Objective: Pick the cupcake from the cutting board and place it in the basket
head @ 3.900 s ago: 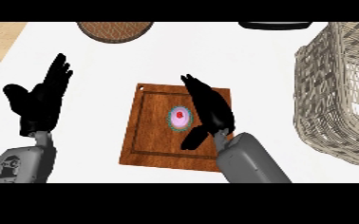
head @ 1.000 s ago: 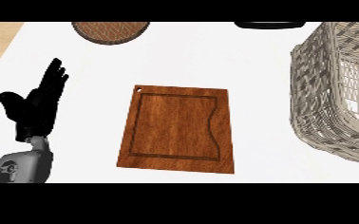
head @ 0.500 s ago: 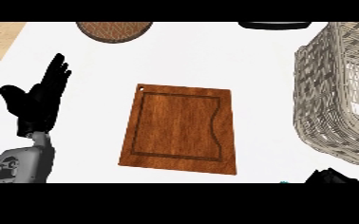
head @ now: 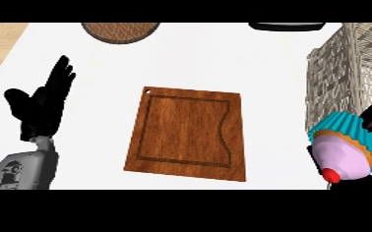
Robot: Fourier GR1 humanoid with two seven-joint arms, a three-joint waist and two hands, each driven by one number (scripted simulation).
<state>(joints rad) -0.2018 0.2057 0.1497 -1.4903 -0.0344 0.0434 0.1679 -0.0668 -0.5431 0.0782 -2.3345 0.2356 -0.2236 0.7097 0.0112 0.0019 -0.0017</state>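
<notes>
Cupcake (head: 343,147) beside basket (head: 335,78), outside it.

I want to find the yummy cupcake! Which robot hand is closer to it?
The right hand. It shows at the view's right edge, dark fingers right against the cupcake. The left hand rests open far across the cutting board.

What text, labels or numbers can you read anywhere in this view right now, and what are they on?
None can be read.
Left forearm: small dark marks on the grey casing, too blurred to read.
Cutting board, basket, cupcake: no text visible.
Brown round object and dark object at the top edge: no text visible.
</notes>
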